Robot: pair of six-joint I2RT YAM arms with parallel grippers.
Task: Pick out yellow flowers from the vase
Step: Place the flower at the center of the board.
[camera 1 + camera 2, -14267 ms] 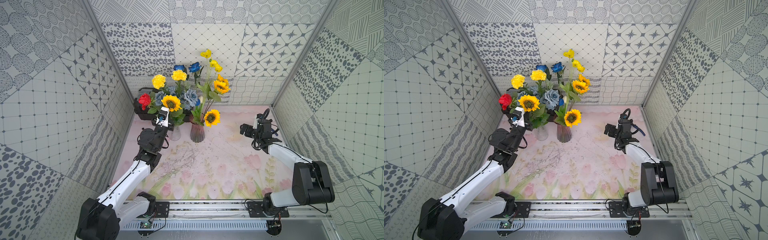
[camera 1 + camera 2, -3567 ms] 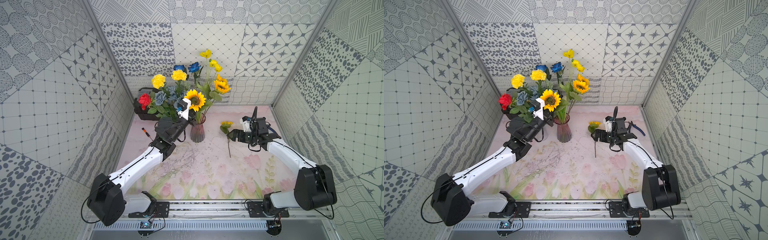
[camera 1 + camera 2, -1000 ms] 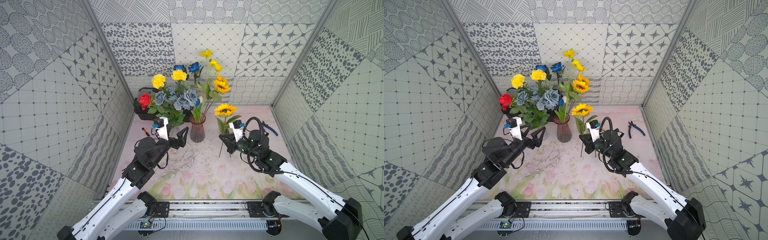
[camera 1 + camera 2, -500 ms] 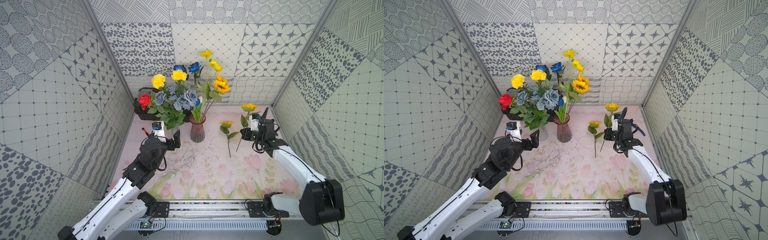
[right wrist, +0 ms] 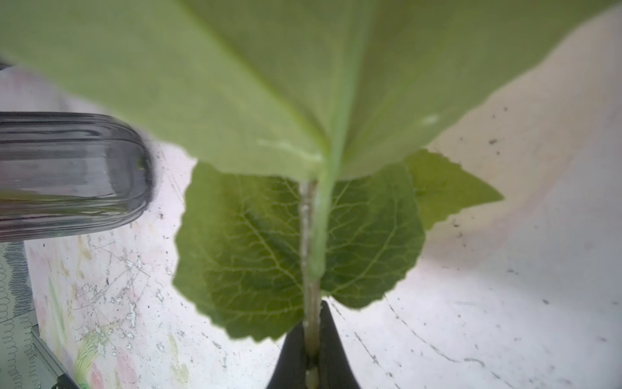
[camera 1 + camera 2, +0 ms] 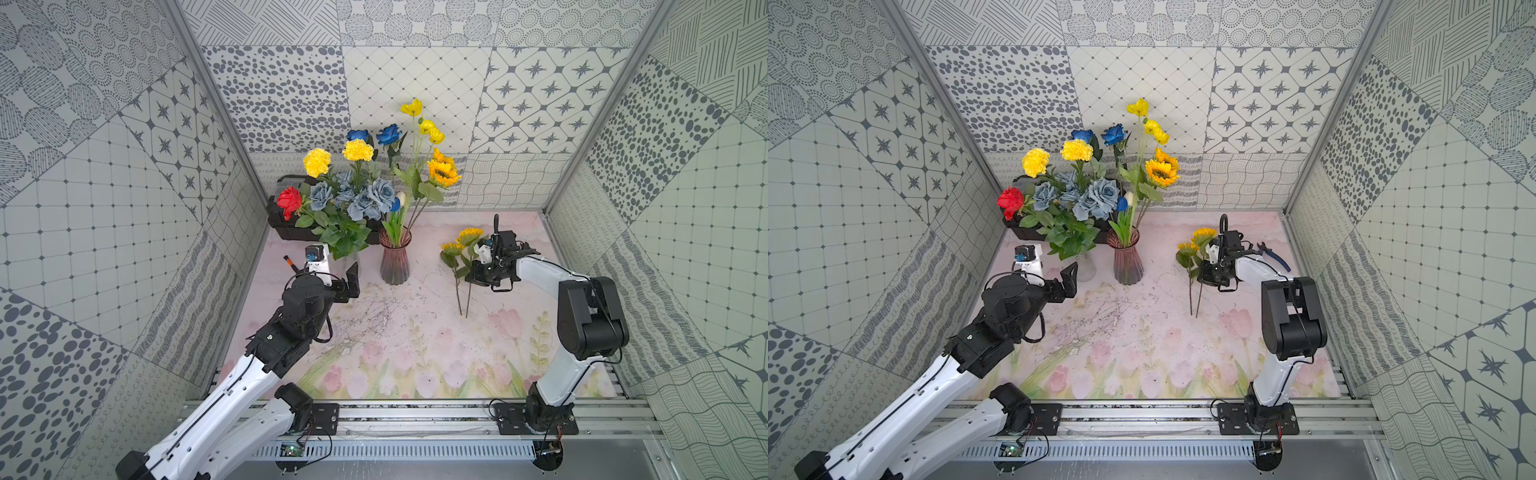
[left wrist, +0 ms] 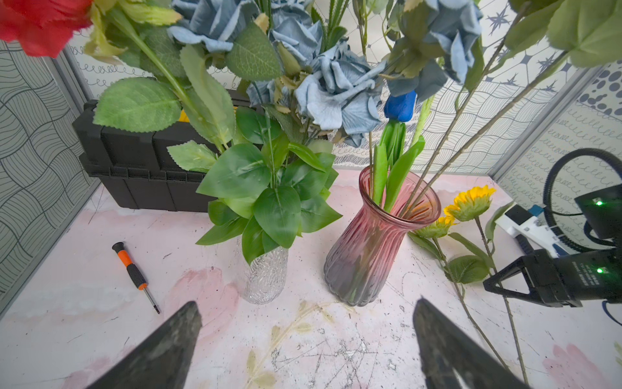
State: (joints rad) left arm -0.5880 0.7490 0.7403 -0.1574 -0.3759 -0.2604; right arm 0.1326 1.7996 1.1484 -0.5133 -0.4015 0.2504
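Yellow flowers (image 6: 358, 150): 2 sunflowers are out of the vase, on the R side of the worktop (image 6: 415, 345); the rest are in the vases at the back. Lying sunflower (image 6: 452, 248) is flat on the worktop, head twd the back wall, stem twd the front. Second sunflower (image 6: 469, 237) is just beside it, stems nearly parallel, ends close together. Its stem is pinched in the right pincer (image 5: 311, 340), jaws closed tight on it, w/ a green leaf (image 5: 255, 235) right at the grip. In the left wrist view its head sits higher than the lying one's; can't tell if the stem end touches down.

In the vases: sunflower pair (image 6: 444, 173) & tall poppy-type blooms (image 6: 411, 107), long stems running into the pink vase (image 6: 395, 262), centre-back. 2 yellow carnations (image 6: 317, 162) stand above the grey-blue roses (image 6: 365, 199) & red flower (image 6: 289, 199), over the clear glass vase (image 7: 266, 279) just L of the pink one; stems hidden by foliage. Blue tulip (image 7: 400, 104) is in the pink vase.

Left pincer (image 7: 307, 304) is wide open, empty, in front of the 2 vases & facing them. Black toolbox (image 6: 291, 226) sits in the back-L corner behind the clear vase. Orange-black screwdriver (image 7: 133, 269) lies on the worktop in front of it. Blue-handled pliers (image 6: 1271, 253) lie behind the R arm, near the R wall.
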